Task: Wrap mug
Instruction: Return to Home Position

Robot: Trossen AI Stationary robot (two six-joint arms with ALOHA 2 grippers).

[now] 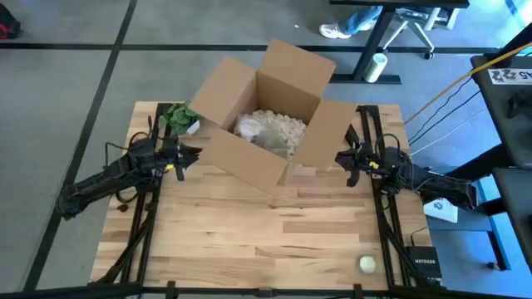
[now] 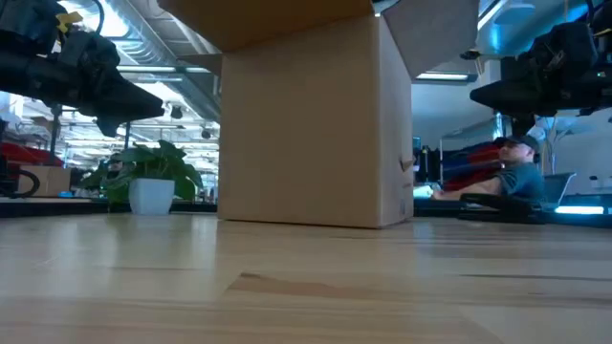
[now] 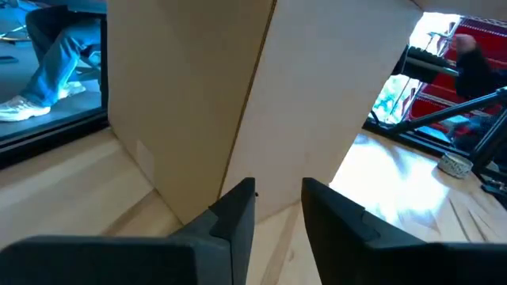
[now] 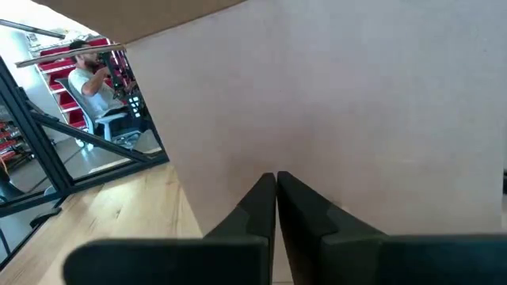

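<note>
Bubble-wrapped mug [image 1: 251, 127] sits in the open cardboard box [image 1: 241, 158], so I reckon only homing's left: left gripper [image 1: 196, 152] slightly apart, right gripper [image 1: 339, 158] pinched together, both empty beside the box, needing just a clear retreat.

Wooden table [image 1: 249, 241] — cardboard box [image 1: 239, 152], potted plant [image 1: 177, 117]

Potted plant [image 2: 149, 183], seated person [image 2: 521, 174], pale round object

Bubble-wrapped mug [image 1: 252, 127], pale bundle, lying inside open cardboard box [image 1: 237, 149], flaps up
</note>
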